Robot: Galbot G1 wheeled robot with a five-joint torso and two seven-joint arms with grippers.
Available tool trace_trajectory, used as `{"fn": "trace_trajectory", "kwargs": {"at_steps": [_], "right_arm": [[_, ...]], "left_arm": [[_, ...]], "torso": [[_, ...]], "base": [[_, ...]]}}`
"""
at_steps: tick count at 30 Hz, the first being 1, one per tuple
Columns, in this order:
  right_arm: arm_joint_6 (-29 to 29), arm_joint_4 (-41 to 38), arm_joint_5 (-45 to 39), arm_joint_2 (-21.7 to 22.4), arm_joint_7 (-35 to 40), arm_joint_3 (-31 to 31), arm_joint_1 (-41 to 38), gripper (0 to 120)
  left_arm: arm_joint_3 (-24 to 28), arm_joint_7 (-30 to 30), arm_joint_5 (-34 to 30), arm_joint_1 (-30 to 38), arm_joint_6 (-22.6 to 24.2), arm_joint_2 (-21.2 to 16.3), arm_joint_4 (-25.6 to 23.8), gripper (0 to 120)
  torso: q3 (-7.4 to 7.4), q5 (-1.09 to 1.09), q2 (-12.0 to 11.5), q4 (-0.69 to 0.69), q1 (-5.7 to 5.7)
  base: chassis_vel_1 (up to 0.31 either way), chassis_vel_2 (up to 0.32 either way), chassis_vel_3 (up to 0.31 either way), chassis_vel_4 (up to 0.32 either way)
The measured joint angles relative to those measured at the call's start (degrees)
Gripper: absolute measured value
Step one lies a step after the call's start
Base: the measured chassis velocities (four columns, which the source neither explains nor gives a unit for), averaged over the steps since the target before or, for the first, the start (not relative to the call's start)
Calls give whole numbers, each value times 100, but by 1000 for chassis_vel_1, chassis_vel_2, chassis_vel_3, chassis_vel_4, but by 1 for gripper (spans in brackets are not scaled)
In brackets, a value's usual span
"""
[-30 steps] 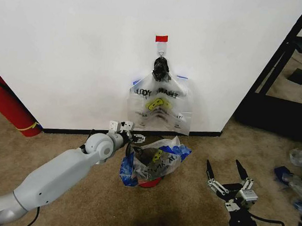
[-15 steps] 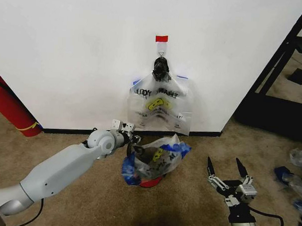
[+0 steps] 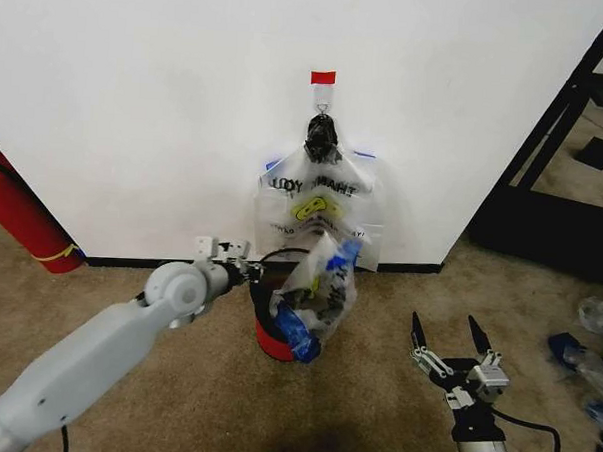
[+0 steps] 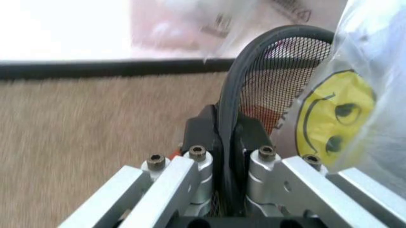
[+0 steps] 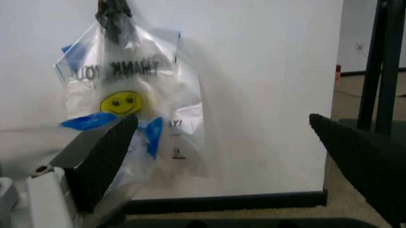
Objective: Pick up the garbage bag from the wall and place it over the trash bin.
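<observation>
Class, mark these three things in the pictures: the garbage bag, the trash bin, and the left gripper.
garbage bag (image 3: 319,292): head view, on the crumpled clear plastic above the bin.
trash bin (image 3: 269,337): head view, on its red base.
left gripper (image 4: 223,142): left wrist view, where it clamps the bin's black rim.

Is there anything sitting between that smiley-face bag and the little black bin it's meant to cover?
Nothing visible. The garbage bag already drapes over one side of the trash bin; the left gripper clamps the bin's opposite rim.

Clear glossy plastic garbage bag (image 3: 319,287) — black mesh trash bin (image 4: 279,76), rough carpet (image 3: 374,389).
</observation>
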State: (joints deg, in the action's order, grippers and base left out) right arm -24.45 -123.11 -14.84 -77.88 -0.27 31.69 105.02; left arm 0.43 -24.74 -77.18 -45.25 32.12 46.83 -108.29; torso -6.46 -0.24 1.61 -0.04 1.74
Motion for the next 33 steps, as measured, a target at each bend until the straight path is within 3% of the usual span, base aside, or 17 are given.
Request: {"fn": "trace_trajectory", "kwargs": {"at_steps": [4, 7, 12, 25, 33], "right_arm": [[145, 32, 28, 56, 98, -104, -80, 100], [209, 41, 37, 84, 119, -144, -114, 100], [370, 72, 189, 140, 218, -320, -201, 100], [546, 10, 380, 212, 335, -508, -227, 100], [522, 10, 414, 211, 343, -532, -145, 100]], "left_arm": [[-629, -455, 37, -922, -302, 44, -473, 1], [-743, -655, 99, -1204, -486, 134, -552, 1], [-1000, -1121, 357, -1850, -990, 652, -690, 1], [-893, -1367, 1092, -2305, -1516, 1597, -815, 1], [-763, -1159, 1598, -2495, -1663, 1738, -771, 1]], "torso": [[0, 1, 0, 0, 0], [0, 2, 0, 1, 0], [0, 1, 0, 0, 0], [0, 2, 0, -1, 0], [0, 2, 0, -1, 0]], "base": [[0, 0, 0, 0], [0, 0, 0, 0], [0, 0, 0, 0], [0, 0, 0, 0], [0, 0, 0, 0]]}}
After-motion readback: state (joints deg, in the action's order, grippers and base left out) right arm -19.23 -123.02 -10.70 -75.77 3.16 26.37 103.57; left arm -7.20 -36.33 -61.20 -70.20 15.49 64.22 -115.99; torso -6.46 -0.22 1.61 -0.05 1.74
